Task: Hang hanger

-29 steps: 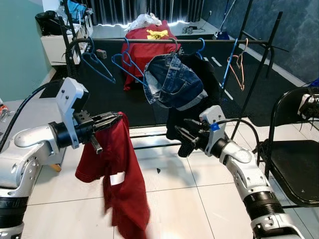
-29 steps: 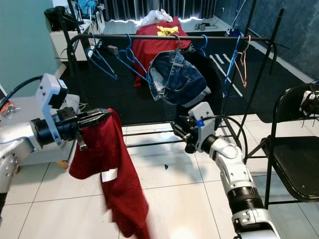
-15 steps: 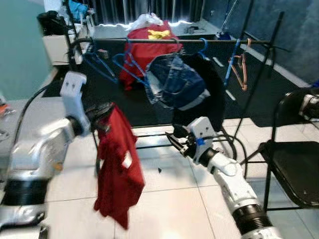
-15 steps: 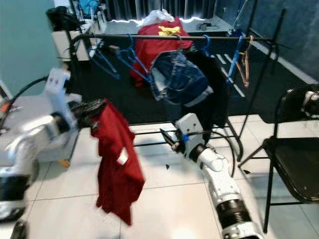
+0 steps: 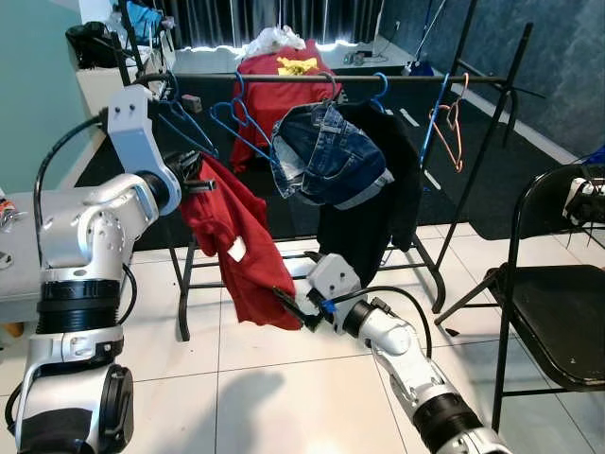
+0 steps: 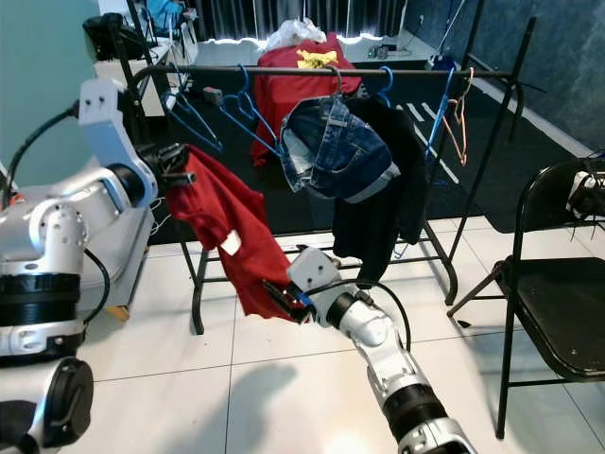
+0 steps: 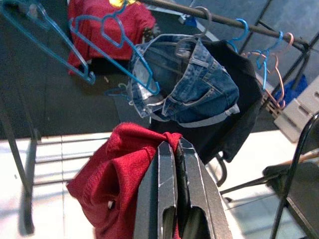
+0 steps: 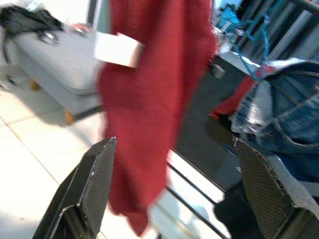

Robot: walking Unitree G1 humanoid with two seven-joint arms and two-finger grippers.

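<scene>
One red garment [image 5: 236,241] hangs crumpled, pinched by left gripper [image 7: 174,149]; right gripper [image 8: 169,194] spread.

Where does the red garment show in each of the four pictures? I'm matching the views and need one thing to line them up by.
Left eye view: red garment, left of centre, held by the left tool.
Right eye view: left of centre.
Left wrist view: at the shut fingertips, low and central.
Right wrist view: hanging between the open right tool's fingers.
Shared landmark: the blue jeans on the rail.
</scene>
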